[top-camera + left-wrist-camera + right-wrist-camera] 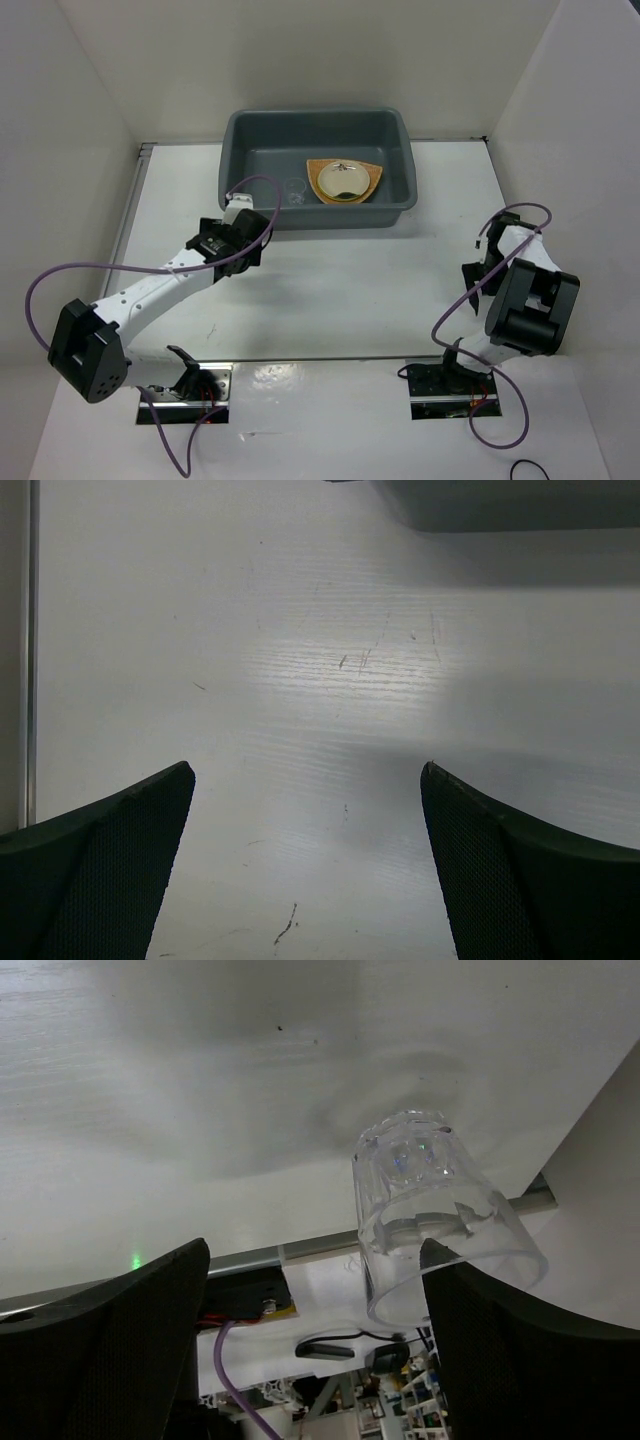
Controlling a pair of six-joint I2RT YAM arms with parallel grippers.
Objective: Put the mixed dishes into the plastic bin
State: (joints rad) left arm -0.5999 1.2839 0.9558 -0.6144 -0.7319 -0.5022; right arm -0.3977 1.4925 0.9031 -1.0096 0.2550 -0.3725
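The dark grey plastic bin (318,165) stands at the back middle of the table. Inside it lies the woven orange-tan tray (345,181) with the shiny gold plate (342,179) on it, and a small clear cup (295,190) to their left. My left gripper (243,208) (307,770) hovers open and empty before the bin's front-left corner (500,505). My right gripper (472,285) (315,1250) is open at the right, pointing toward the near edge. Another clear cup (430,1210) leans against its right finger (520,1350), mouth toward the camera, well apart from the left finger.
White walls close in the table on the left, back and right. The arm bases (185,385) and their purple cables (60,275) sit along the near edge. A metal strip (300,1252) marks the table's near edge under the right gripper.
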